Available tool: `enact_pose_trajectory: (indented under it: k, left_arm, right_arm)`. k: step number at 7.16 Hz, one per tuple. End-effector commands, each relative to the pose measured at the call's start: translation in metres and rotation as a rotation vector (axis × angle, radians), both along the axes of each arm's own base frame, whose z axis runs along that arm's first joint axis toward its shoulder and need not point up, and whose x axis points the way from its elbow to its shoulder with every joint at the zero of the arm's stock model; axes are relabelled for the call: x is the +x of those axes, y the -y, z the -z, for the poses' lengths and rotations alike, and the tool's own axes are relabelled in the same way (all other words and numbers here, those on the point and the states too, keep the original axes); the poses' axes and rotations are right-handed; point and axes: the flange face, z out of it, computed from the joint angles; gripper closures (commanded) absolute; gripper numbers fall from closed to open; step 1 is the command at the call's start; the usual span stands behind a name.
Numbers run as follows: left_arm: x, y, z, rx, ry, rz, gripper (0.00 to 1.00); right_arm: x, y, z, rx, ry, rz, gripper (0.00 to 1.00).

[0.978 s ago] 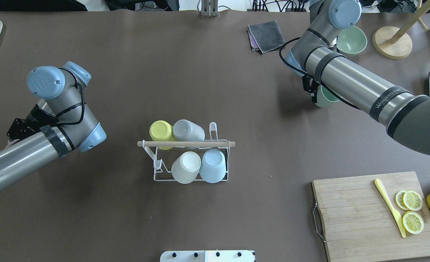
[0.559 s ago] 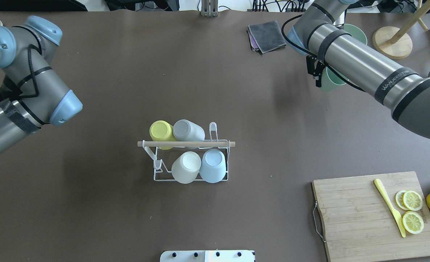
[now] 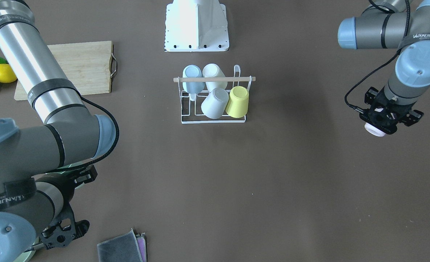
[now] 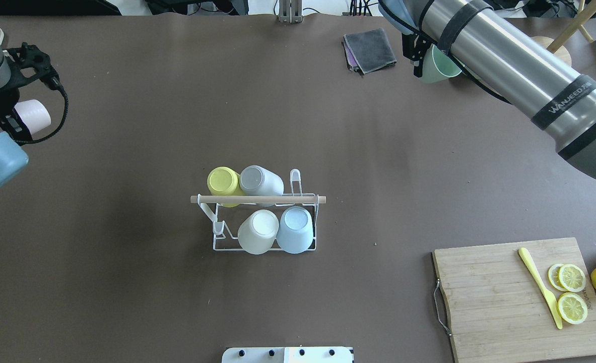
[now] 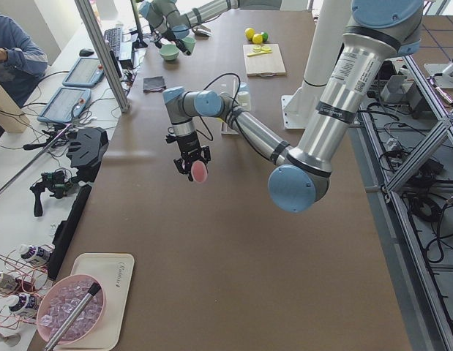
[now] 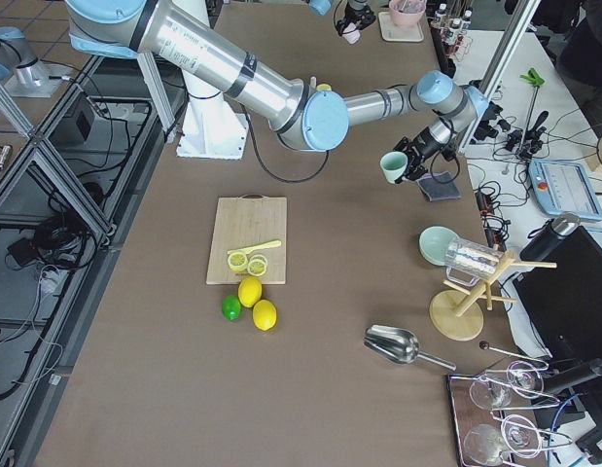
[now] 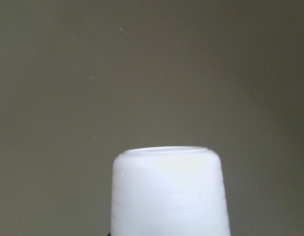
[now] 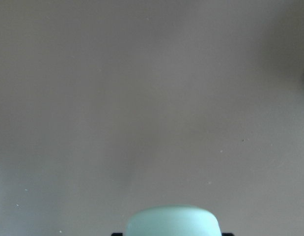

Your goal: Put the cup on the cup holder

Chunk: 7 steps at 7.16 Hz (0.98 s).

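Obs.: The cup holder (image 4: 316, 228) stands mid-table with four cups on it, bottoms up. The yellow cup (image 4: 223, 181) and grey cup (image 4: 260, 180) are on the far row. The white cup (image 4: 257, 232) and blue cup (image 4: 295, 229) are on the near row.

Two prongs are bare: the near-row prong (image 4: 218, 228) at the holder's left end and the far-row prong (image 4: 294, 177) at its right end. The wooden rod (image 4: 257, 199) runs across the top between the rows.

Left gripper (image 3: 380, 123): clamped on a pale pink cup (image 4: 33, 117), held clear of the table and well off to the left of the holder.

Right gripper (image 4: 418, 56): clamped on a green cup (image 4: 439, 68), far back on the right, also well away from the holder.

Step in hand (judged): lifting the cups up and back, away from the holder.

Method notes:
- Pairing: the pink cup suits the near-left prong and the green cup the far-right prong, so neither arm has to cross the other.
- Order: one arm should go in at a time, since the holder is small and the wrists are bulky.
- Approach: come from above with the mouth down, tilted to match the prong's lean, and centre the mouth over the tip before descending.
- Clearance: stay off the rod and the neighbouring white and grey cups, because the wire frame looks light and a nudge would likely slide it.
- Release: open only once the cup rests on the prong, then lift straight out.

Unclear: which way either cup's mouth faces.
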Motion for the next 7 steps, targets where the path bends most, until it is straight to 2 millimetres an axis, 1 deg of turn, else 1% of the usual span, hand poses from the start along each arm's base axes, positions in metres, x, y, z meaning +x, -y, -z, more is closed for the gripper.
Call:
enact_pose_trajectory:
  k: [1, 2, 3, 4, 5, 6, 7]
  left_arm:
    - [-0.024, -0.04, 0.026, 0.292, -0.18, 0.08, 0.29]
    - [-0.028, -0.056, 0.047, 0.435, -0.296, 0.1, 0.28]
    - [-0.026, -0.067, 0.06, 0.542, -0.388, 0.104, 0.28]
    - [-0.026, -0.081, 0.075, 0.692, -0.495, 0.117, 0.28]
    - [-0.015, -0.098, 0.088, 0.795, -0.595, 0.142, 0.28]
    - [-0.001, -0.124, 0.095, 0.874, -0.724, 0.157, 0.28]
    - [0.013, -0.15, 0.101, 0.894, -0.854, 0.148, 0.28]
  right_arm:
    - [0.027, -0.034, 0.063, 0.181, 0.091, -0.106, 1.0]
    - [0.035, -0.048, 0.068, 0.268, 0.144, -0.185, 1.0]
    - [0.042, -0.065, 0.056, 0.356, 0.191, -0.229, 1.0]
    - [0.034, -0.093, 0.054, 0.439, 0.241, -0.278, 1.0]
    - [0.025, -0.108, 0.045, 0.518, 0.305, -0.305, 1.0]
    - [0.026, -0.113, 0.047, 0.581, 0.385, -0.362, 1.0]
    - [0.022, -0.121, 0.059, 0.638, 0.476, -0.429, 1.0]
